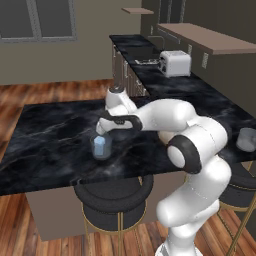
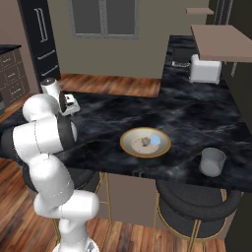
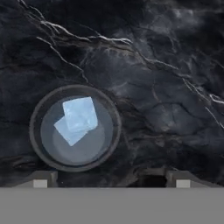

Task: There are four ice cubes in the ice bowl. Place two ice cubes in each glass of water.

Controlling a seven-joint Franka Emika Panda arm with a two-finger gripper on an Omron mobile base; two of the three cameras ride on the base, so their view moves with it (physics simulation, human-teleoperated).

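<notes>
One glass of water (image 3: 75, 127) stands on the black marble counter, and two pale-blue ice cubes (image 3: 80, 113) lie in it, one overlapping the other. My gripper (image 3: 110, 179) is open above the counter just beside this glass, its fingertips (image 3: 43, 178) wide apart with nothing between them. From the left base view the gripper (image 1: 103, 131) hovers right over the glass (image 1: 101, 147). The ice bowl (image 2: 124, 143) sits farther along the counter with two ice cubes in it. The second glass (image 2: 212, 161) stands near the counter's front edge.
A white toaster (image 1: 175, 63) stands on the back counter by the wall. Black round stools (image 1: 112, 200) are tucked under the island's front edge. My own arm reaches across the island between the bowl and the near glass.
</notes>
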